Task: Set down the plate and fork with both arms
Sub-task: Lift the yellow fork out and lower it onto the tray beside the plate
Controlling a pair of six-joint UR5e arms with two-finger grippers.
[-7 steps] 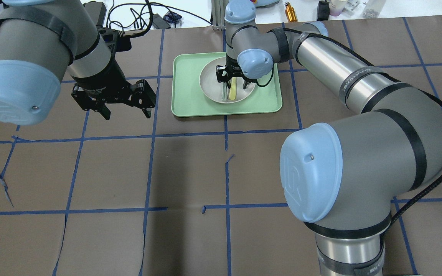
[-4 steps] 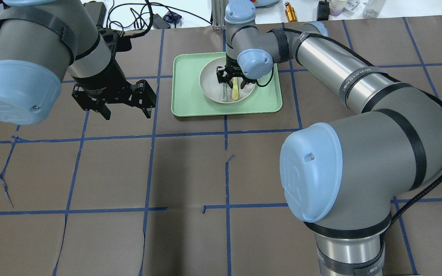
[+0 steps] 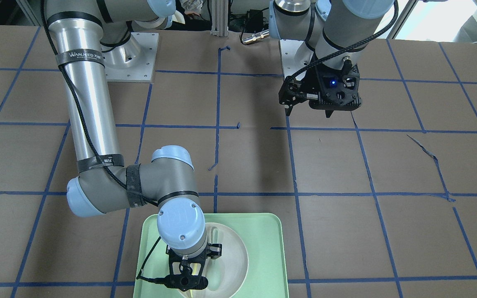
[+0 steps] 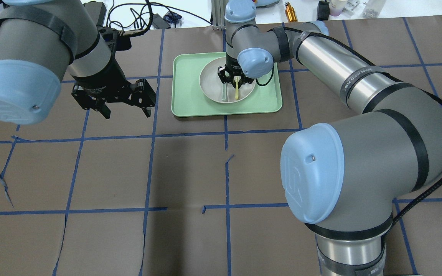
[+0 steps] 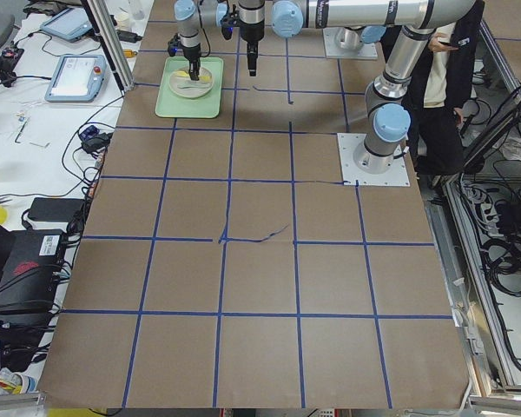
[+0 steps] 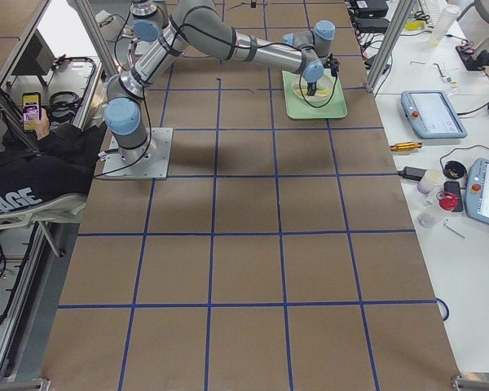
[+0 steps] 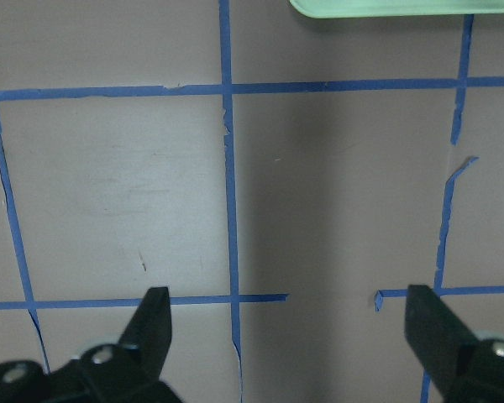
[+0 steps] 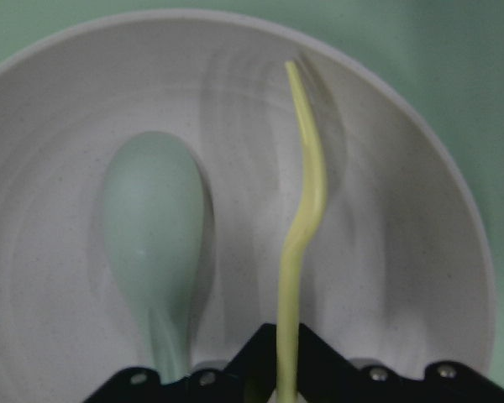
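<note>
**Right gripper has the fork, but its wrist blocks half the view**

The right gripper (image 4: 235, 79) is pinched shut on the handle of the yellow fork (image 4: 236, 90). The fork sits over the plate (image 4: 211, 87), in the upper middle of the overhead view. From the wrist cam the fork (image 8: 307, 197) is turned on edge with its tines towards the plate's far rim, and there's no telling if the tip touches. A pale green spoon (image 8: 154, 228) lies in the plate just left of it. The plate sits on a mint tray (image 4: 185, 102).

In the front-facing view, the right arm's blue wrist cap (image 3: 180, 221) hides most of the fork and covers a good part of the plate.

The left gripper (image 4: 127, 113) hangs over bare brown table (image 4: 190, 172) left of the tray, jaws wide apart and holding nothing.

Along the overhead view's top edge are a gold cylinder (image 4: 291, 12) and cables (image 4: 136, 15).

Count: one plate, one fork, one spoon, one tray, two grippers.
</note>
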